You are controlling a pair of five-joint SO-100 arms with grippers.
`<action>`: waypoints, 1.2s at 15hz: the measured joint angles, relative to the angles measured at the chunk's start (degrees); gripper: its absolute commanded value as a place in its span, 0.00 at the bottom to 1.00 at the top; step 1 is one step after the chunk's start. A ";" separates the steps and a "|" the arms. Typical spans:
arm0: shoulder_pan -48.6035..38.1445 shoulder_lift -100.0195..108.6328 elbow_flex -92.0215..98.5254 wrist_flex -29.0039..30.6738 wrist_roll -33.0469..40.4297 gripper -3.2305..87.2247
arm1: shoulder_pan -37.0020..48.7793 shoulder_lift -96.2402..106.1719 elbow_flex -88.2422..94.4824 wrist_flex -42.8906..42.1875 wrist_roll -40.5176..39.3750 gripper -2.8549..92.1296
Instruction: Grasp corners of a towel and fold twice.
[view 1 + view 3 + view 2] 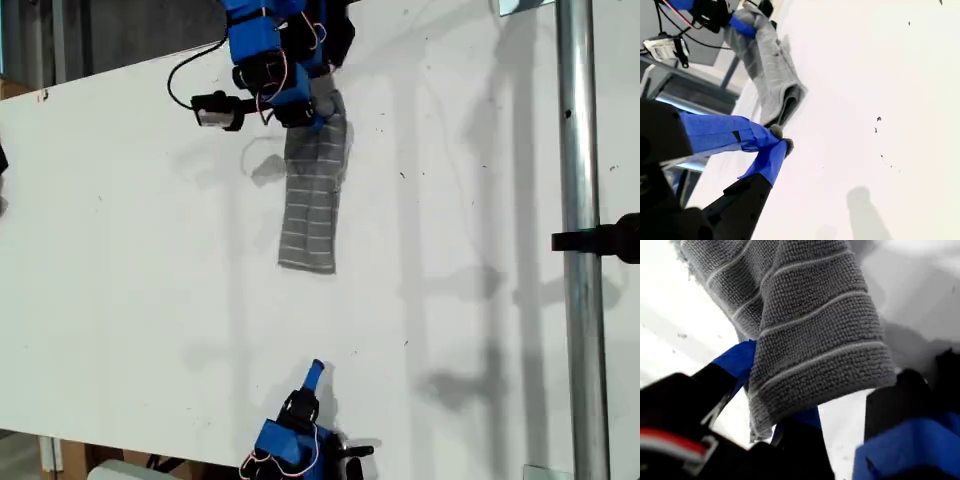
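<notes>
Towel (312,205) is seen folded into a long strip near the top middle of the exterior view, on the white table (130,270). One end is pinched by my first gripper (775,425), so it can be lifted. My second gripper (777,145) is kept apart, fingers together, nothing held.

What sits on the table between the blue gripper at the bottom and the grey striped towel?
Nothing: in the exterior view only bare white table lies between my second gripper and the near end of the grey striped towel.

my first tool (318,118) clamped, my second tool (780,142) closed
</notes>
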State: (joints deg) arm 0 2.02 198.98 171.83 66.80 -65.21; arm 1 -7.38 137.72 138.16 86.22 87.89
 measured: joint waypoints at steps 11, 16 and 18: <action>0.00 0.00 0.00 0.00 0.00 0.01 | 6.77 -53.44 -48.69 -18.63 -21.53 0.03; 0.00 0.00 0.00 0.00 0.00 0.01 | 7.03 -61.00 -52.03 -29.53 -24.52 0.54; 0.00 0.00 0.00 0.00 0.00 0.01 | 7.56 -57.74 -52.21 -34.19 -29.44 0.38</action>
State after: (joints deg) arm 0 2.02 198.98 171.83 66.80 -65.21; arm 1 0.18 79.98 85.96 52.03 58.45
